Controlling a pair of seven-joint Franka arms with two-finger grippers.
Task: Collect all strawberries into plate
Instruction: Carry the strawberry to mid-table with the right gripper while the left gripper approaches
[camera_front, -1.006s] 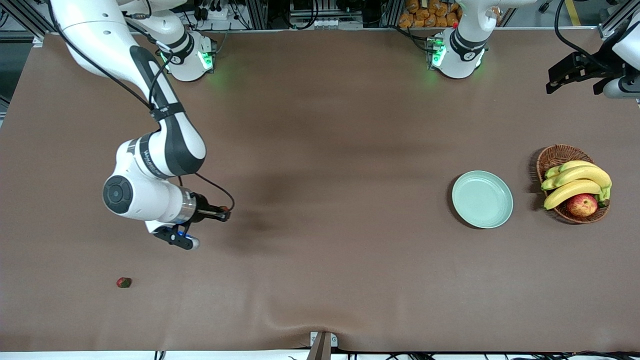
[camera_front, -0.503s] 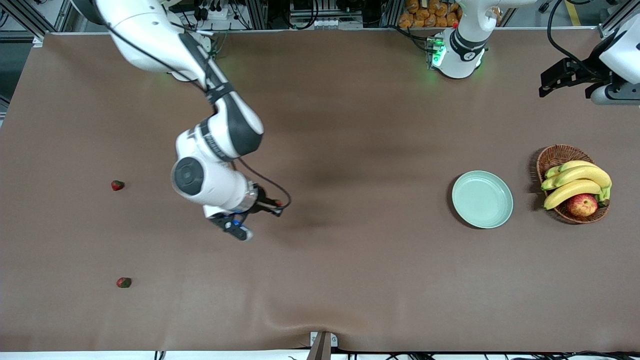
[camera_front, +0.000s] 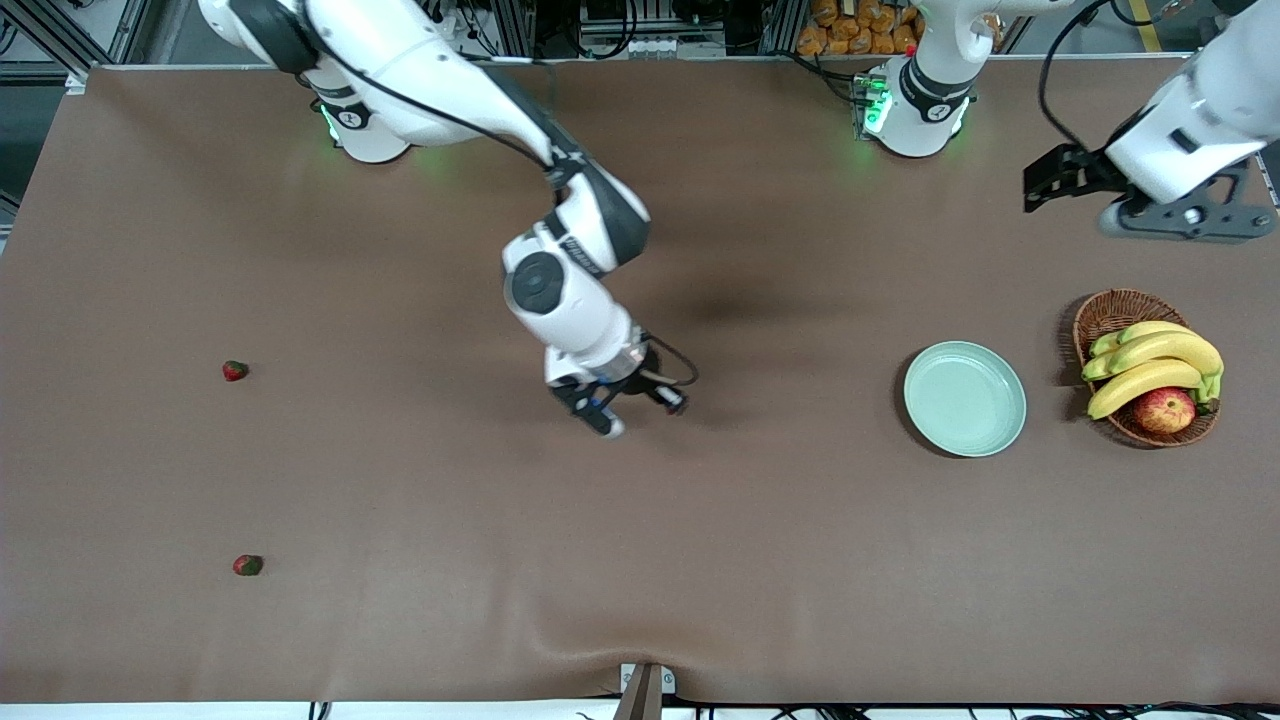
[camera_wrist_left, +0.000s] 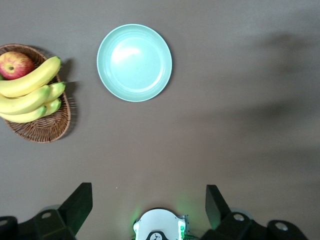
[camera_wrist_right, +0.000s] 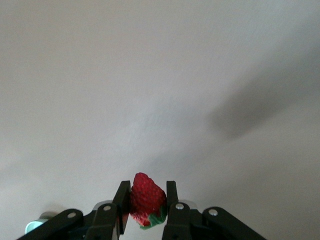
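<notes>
Right tool (camera_wrist_right: 145, 202): clamped on 1 strawberry (camera_wrist_right: 146, 198), over mid-table (camera_front: 640, 560); small berry may slip short of plate (camera_front: 1012, 432). Left tool (camera_wrist_left: 145, 205): fingers apart, moving in. 2 strawberries remain.

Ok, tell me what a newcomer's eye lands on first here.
The right gripper, up over the table's middle, shut on a strawberry. Then the empty plate beside the basket of bananas, toward the left arm's end.
</notes>
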